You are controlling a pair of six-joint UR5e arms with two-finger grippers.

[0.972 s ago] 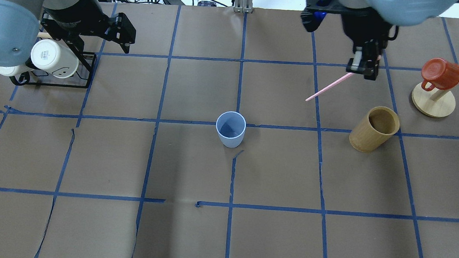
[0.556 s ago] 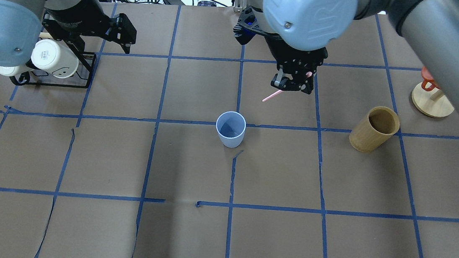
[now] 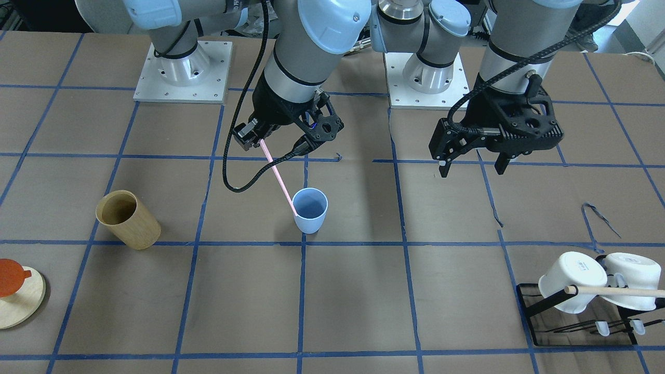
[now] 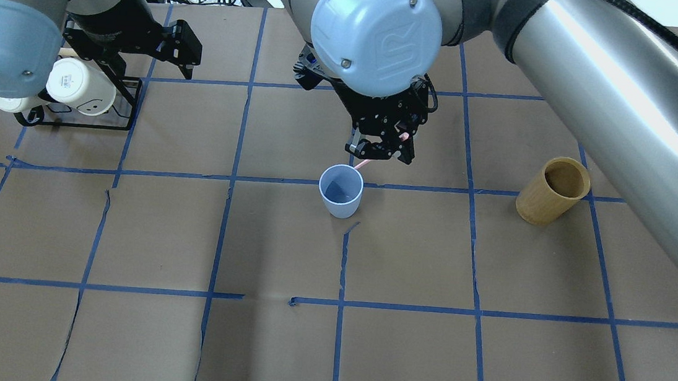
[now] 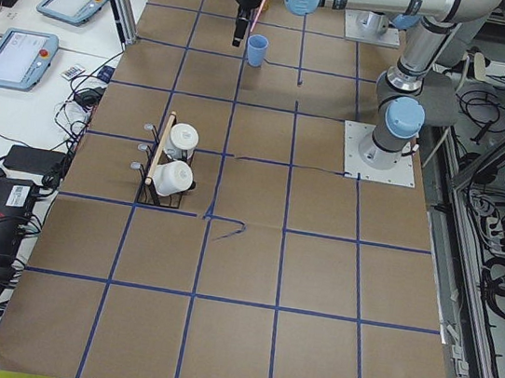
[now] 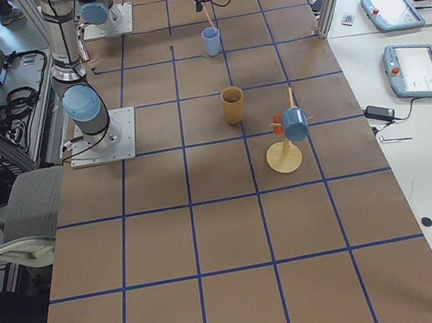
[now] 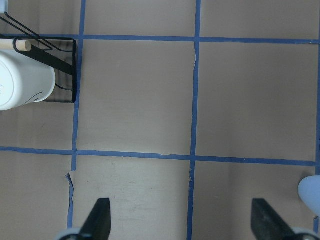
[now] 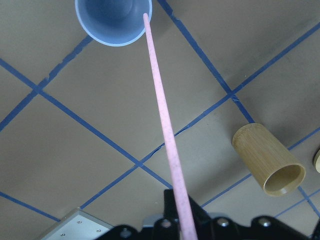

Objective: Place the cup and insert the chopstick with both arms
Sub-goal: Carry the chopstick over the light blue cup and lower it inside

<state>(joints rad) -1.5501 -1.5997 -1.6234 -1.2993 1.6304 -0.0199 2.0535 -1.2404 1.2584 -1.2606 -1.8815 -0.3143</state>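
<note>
The right gripper (image 3: pixel 258 139) is clamped on the top end of the pink chopstick (image 3: pixel 278 179), which slants down with its tip at the rim of the blue cup (image 3: pixel 310 210), standing upright mid-table. The stick looks thin, stiff and light, so an end grip suits it, and the cup would probably tip if nudged. The left gripper (image 3: pixel 473 167) hangs with its fingers apart, empty. A white mug (image 3: pixel 570 283) bears a label too small to read.

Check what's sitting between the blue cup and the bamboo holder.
Nothing: between blue cup and bamboo holder the overhead view shows only bare brown paper crossed by a blue tape line. Front-facing view agrees.
</note>
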